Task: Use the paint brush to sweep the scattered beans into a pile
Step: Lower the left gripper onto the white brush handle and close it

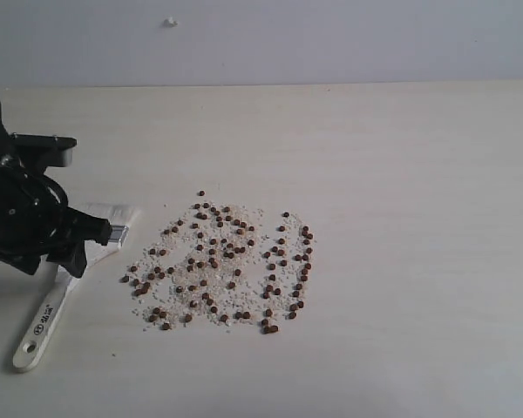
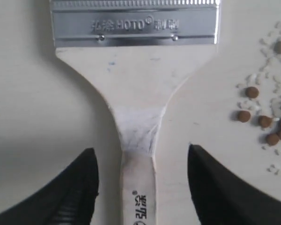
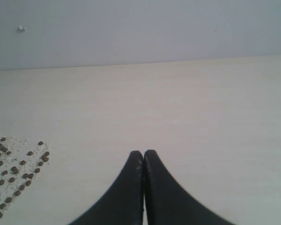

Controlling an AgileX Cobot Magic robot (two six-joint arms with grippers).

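Note:
The paint brush (image 1: pixel 48 318) lies flat on the pale table at the left, wooden handle toward the front, silver ferrule (image 2: pixel 136 23) and off-white bristles (image 1: pixel 113 212) toward the back. My left gripper (image 2: pixel 140 159) hangs open over the brush, its two black fingers apart on either side of the narrow handle (image 2: pixel 138 187) without touching it. Scattered beans (image 1: pixel 222 261), reddish-brown pellets mixed with whitish grains, spread just right of the brush; some of these beans (image 2: pixel 267 124) show beside the handle. My right gripper (image 3: pixel 144 157) is shut on nothing, off to the right of the beans (image 3: pixel 16 171).
The table (image 1: pixel 418 218) is pale wood-toned with a grey wall behind it. A small white speck (image 1: pixel 170 22) sits on the wall. The left arm's black body (image 1: pixel 22 209) covers part of the brush.

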